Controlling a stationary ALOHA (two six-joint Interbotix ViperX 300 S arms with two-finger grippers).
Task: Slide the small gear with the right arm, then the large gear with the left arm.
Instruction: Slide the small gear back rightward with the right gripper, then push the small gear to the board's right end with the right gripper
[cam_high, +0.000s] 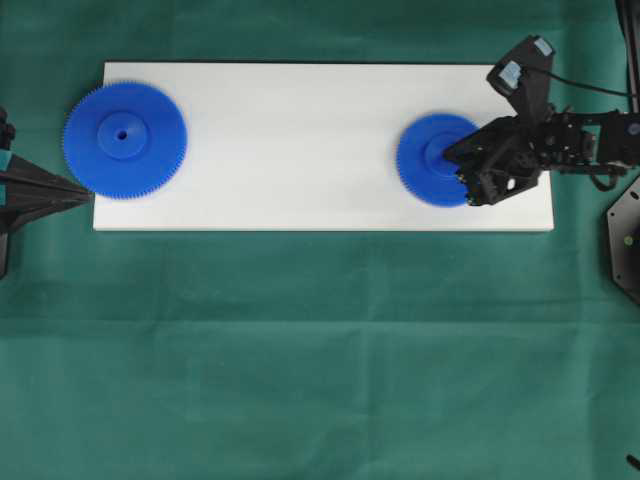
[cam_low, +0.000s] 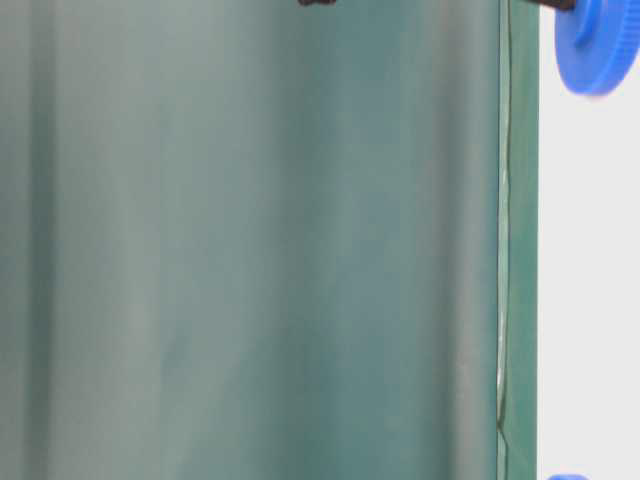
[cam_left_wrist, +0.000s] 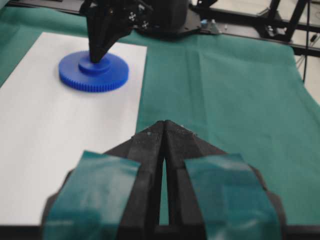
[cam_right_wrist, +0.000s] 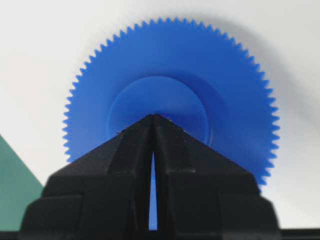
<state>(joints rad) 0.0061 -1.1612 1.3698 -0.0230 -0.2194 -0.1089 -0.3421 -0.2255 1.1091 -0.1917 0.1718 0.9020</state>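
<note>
The main risk lies with the right claw (cam_high: 452, 153), whose tip rests on the raised hub of the small gear (cam_high: 428, 160). Pressing from above with a narrow point, it could skid off the smooth hub as it pushes, leaving the gear behind, or it could tip the gear's far edge up if it bears down unevenly. A push off the hub's centre would likely spin the gear instead of sliding it straight along the white board (cam_high: 300, 140).

That claw is closed to a thin slit, its two tips meeting; it grips nothing and merely touches the hub top. The small gear lies flat near the board's right end.

The left claw (cam_high: 85, 193) is also pinched together and holds nothing. It hovers high over the board's left edge, well above the level of the large gear (cam_high: 124, 139), which lies flat at the board's left end, overhanging it slightly.
</note>
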